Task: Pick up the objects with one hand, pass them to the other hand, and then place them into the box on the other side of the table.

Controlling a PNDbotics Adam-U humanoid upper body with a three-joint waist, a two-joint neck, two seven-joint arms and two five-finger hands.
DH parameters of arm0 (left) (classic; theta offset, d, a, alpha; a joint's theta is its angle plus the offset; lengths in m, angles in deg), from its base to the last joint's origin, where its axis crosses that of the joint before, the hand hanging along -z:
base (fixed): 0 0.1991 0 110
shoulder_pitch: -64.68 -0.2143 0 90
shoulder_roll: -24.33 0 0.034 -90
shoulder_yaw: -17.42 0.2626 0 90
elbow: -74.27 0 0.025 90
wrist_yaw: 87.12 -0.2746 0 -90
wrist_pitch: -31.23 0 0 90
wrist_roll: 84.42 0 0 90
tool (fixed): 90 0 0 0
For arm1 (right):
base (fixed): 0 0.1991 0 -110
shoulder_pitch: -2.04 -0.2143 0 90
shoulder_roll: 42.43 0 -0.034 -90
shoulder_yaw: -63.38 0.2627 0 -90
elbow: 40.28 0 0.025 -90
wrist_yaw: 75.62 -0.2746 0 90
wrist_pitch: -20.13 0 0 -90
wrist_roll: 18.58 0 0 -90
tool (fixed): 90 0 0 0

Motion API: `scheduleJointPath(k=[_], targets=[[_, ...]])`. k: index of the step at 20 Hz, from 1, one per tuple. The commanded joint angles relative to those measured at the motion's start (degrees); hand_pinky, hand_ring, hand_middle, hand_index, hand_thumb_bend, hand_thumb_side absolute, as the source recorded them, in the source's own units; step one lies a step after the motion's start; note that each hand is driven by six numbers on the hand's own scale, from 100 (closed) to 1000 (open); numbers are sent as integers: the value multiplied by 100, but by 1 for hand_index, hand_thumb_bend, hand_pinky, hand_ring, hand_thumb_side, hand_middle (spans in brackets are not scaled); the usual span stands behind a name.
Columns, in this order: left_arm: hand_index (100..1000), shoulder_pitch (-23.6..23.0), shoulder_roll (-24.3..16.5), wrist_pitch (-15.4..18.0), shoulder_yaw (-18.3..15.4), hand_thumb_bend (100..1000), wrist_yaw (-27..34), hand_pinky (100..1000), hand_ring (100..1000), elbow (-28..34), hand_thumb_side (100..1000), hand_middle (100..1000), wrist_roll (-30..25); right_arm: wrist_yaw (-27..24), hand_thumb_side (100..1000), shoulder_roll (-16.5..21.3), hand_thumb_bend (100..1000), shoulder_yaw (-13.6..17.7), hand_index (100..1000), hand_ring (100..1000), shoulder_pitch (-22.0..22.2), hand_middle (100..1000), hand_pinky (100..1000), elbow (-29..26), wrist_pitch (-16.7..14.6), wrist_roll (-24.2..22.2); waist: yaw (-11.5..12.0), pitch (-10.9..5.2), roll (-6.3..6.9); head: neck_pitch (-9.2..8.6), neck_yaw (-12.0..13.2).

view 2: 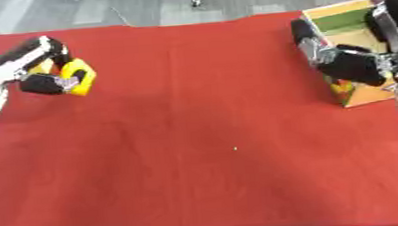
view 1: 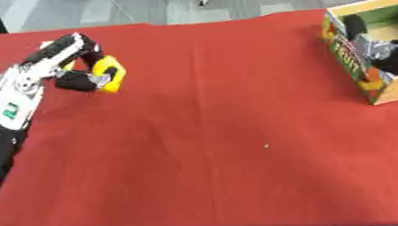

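A yellow block is at the far left of the red table, with my left hand curled round it from above and the thumb below. I cannot tell whether the block still touches the cloth. A cardboard box with a printed side and green inside stands at the right edge. My right hand hangs high up by the box, fingers partly bent, holding nothing.
The red cloth covers the whole table between the hands. A tiny white speck lies near the middle. Grey floor runs behind the table's far edge.
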Motion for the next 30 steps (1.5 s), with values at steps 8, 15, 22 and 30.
scheduleJointPath(k=[8,15,22,30], targets=[[472,632,54,-516,1198,121,2149,639,448,539,389,379,-1199,-903,456,-278,298,-1099,782,703,-791,684,735,-57,-1434,-1367,28,-166,34,-16,-100],[477,839,461,-993,1601,118,2933,651,454,1000,405,385,-1145,-1035,494,-531,313,-1405,863,761,-1107,769,771,513,-1923,-2518,61,-161,28,-16,-147],[482,840,533,-1377,1791,118,3309,659,460,1420,415,390,-1358,-706,484,-630,341,-1446,881,775,-1128,794,782,778,-2050,-2672,66,-155,29,-16,-202],[486,774,490,-1625,1914,118,3539,664,463,1815,425,394,-1551,-80,451,-710,363,-1432,875,762,-1117,778,775,995,-1968,-2306,53,-152,48,-16,-282]])
